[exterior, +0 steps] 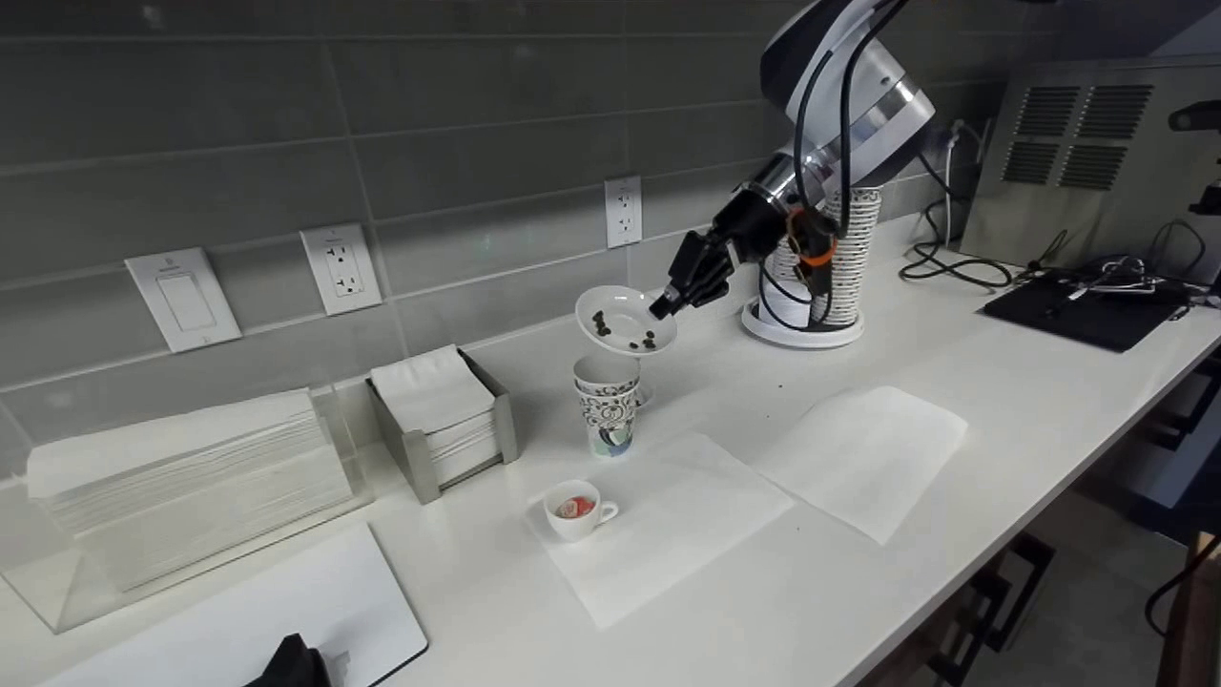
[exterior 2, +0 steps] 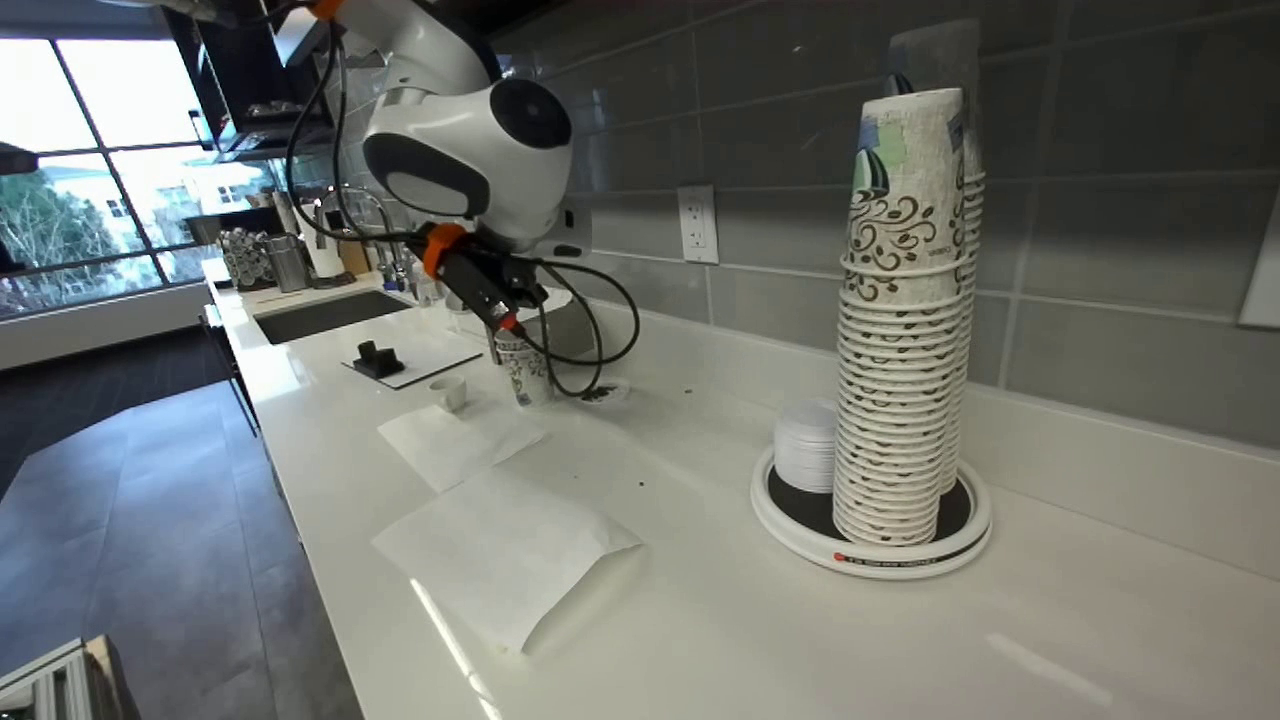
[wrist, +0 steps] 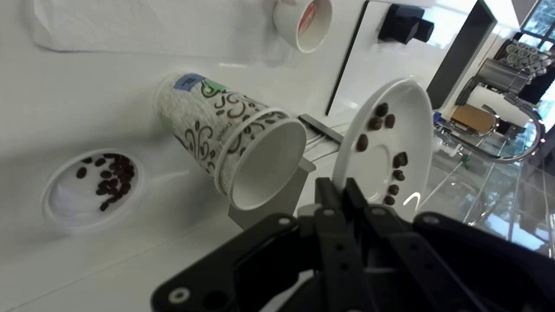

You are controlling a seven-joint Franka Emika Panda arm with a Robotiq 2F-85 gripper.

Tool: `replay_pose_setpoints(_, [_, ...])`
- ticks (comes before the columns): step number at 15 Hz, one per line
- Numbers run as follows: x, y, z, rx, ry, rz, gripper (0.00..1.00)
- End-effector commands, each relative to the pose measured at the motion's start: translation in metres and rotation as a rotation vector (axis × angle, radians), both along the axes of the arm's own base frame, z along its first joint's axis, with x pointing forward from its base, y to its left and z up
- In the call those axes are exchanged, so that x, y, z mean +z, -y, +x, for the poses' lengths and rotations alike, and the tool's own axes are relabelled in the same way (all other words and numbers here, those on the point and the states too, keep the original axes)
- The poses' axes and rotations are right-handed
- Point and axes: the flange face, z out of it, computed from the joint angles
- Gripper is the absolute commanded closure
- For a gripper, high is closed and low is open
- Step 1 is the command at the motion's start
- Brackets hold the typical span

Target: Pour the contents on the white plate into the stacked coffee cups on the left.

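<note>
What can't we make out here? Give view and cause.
Coffee beans on the white plate, exact count: gripper covers its lower part in the wrist view.
Upper stacked coffee cup, inside bottom: hidden by its own wall in the wrist view.
Red item in the white espresso cup: too small to identify in an exterior view.
Robot arm, base: cut off by the top edge in both exterior views.

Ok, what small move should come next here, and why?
Probably tip the white plate further toward the open top of the stacked cups: the pincer holds it by the rim, tilted and higher than the cups, yet dark beans lie on it.
</note>
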Motion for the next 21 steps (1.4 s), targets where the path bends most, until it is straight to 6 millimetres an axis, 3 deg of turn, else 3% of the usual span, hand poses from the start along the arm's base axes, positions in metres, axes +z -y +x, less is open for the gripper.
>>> replay_pose_setpoints(1, [0.016, -0.003, 0.024, -0.045, 0.010, 0.013, 0.98])
replay_pose_setpoints(5, [0.013, -0.003, 0.045, -0.069, 0.009, 0.011, 0.98])
replay_pose_setpoints(11, [-0.007, 0.003, 0.065, -0.073, 0.028, -0.019, 0.98])
replay_pose_setpoints(16, [-0.022, 0.004, 0.061, -0.032, 0.050, -0.032, 0.98])
replay_pose_setpoints(21, [-0.024, 0.002, 0.049, 0.021, 0.113, -0.057, 0.98])
